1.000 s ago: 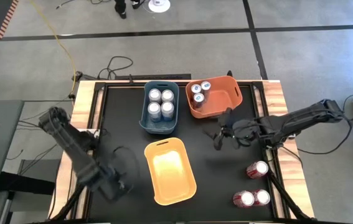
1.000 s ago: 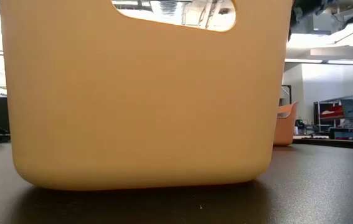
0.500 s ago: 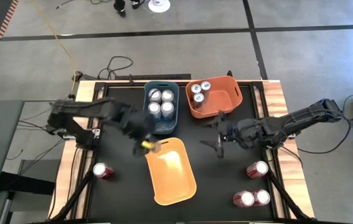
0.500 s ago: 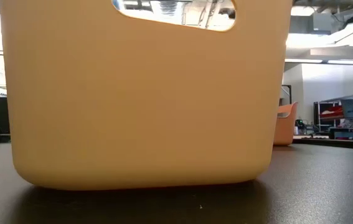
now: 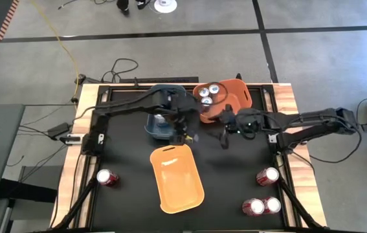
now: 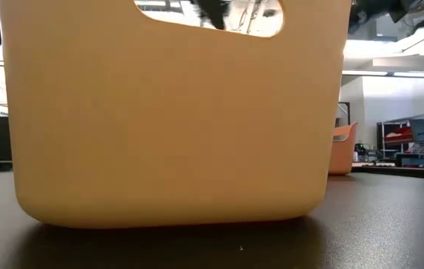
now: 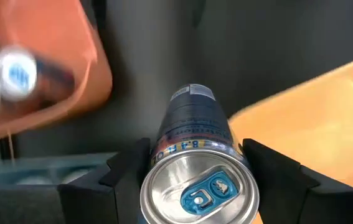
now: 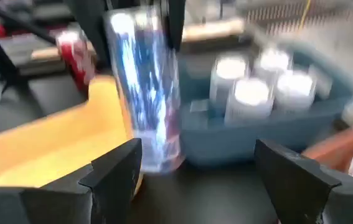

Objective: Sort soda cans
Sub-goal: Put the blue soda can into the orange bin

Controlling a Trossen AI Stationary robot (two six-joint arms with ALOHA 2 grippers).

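My left gripper [image 5: 182, 133] hangs over the gap between the blue bin [image 5: 152, 124] and the yellow bin [image 5: 177, 178], shut on a blue soda can [image 7: 192, 124] with a silver top. The right wrist view shows that can [image 8: 145, 93] upright in the air. My right gripper [image 5: 224, 134] stands open and empty just right of it, near the orange bin [image 5: 228, 97]. Three light cans [image 5: 208, 94] stand in the orange bin. Several silver-topped cans [image 8: 257, 87] stand in the blue bin. Red cans stand on the table at the near left [image 5: 107, 177] and near right [image 5: 267, 175]. My left gripper pinches the can between its two fingers, one on each side of the body just below the top rim [image 7: 159, 152]. The fingers [image 8: 175, 18] come from above, slanting down. The can hangs about upright below them, top up, clear of the table and of both bins.
The yellow bin fills the low view [image 6: 174, 112] and lies near the table's middle, with nothing in it. Two more red cans [image 5: 262, 206] stand at the near right corner. My left arm [image 5: 131, 103] reaches across the blue bin's far side.
My left gripper has swung from the table's near left corner toward the far right, rising and rolling its wrist, with the blue can in its fingers. It now hangs by the blue bin's near right corner. My right gripper has shifted a little toward the far edge.
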